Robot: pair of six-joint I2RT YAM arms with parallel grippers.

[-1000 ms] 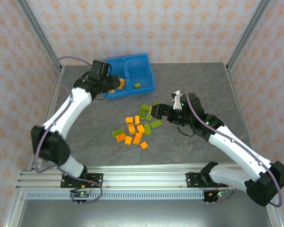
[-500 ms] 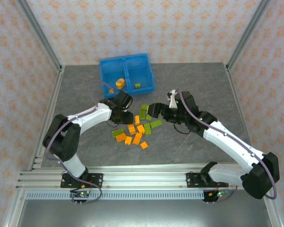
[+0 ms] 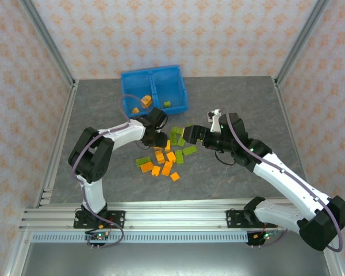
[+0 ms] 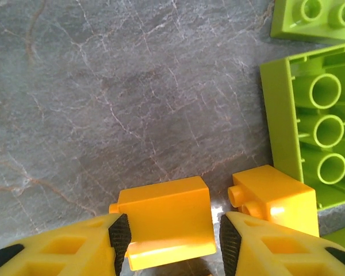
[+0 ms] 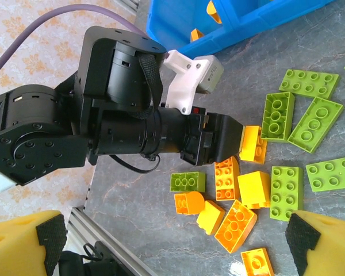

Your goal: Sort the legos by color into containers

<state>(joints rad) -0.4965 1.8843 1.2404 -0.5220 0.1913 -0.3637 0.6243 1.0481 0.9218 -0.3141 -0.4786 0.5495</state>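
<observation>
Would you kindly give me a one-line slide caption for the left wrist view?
Left gripper, open, straddles an orange brick on the grey table, lime bricks alongside.

A grey, marble-veined tabletop (image 3: 103,109) with thin pale cracks running through its surface lies under everything. Walls (image 3: 178,34) papered in pale pink with a repeating orange floral motif enclose it at the back and on both sides, with slanted metal frame posts (image 3: 49,43) at the corners. A ribbed aluminium rail (image 3: 172,215) runs along the near edge.
</observation>
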